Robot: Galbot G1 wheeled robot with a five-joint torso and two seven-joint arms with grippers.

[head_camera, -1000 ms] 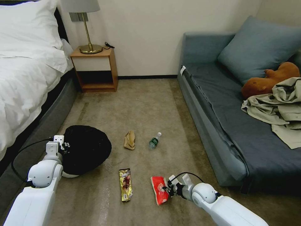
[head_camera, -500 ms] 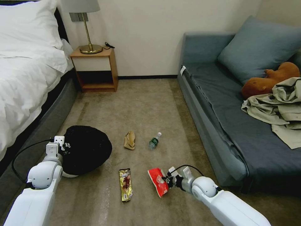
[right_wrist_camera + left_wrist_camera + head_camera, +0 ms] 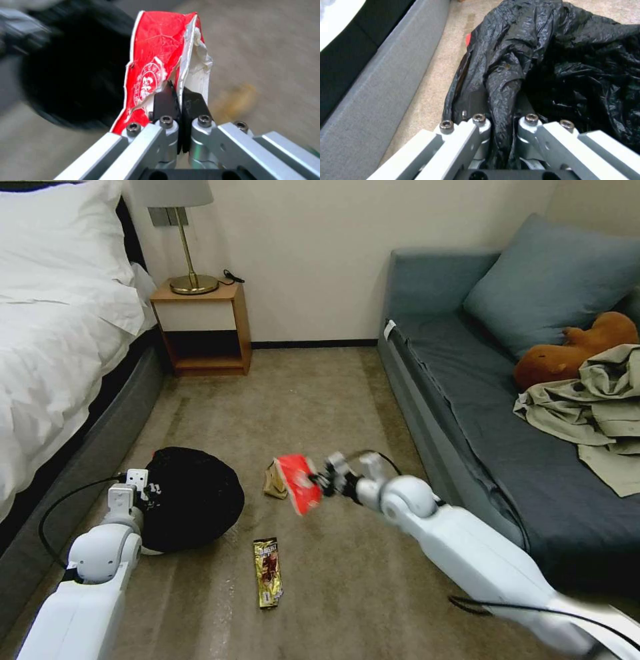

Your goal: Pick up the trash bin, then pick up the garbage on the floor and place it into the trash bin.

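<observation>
The trash bin point(image 3: 193, 497) stands on the carpet at the left, its black bag point(image 3: 570, 62) crinkled over the rim. My left gripper point(image 3: 143, 490) is shut on the bag-covered rim point(image 3: 501, 120). My right gripper point(image 3: 323, 480) is shut on the red snack packet point(image 3: 298, 483), holding it in the air to the right of the bin. In the right wrist view the packet point(image 3: 156, 50) hangs from the closed pads point(image 3: 163, 102), with the bin point(image 3: 73, 75) a dark blur beyond. A crumpled tan paper bag point(image 3: 271, 483) lies partly behind the packet. The gold-brown wrapper point(image 3: 267, 572) lies on the floor nearer me.
A white bed point(image 3: 53, 347) and its grey base point(image 3: 80, 467) run along the left. A wooden nightstand point(image 3: 203, 323) with a lamp stands at the far wall. On the right, a blue sofa point(image 3: 467, 433) holds a cushion, a brown plush toy point(image 3: 573, 350) and a beige jacket point(image 3: 593, 407).
My right gripper has lifted the red packet off the floor and carried it up and leftward, closer to the bin. The left gripper and bin shifted slightly.
</observation>
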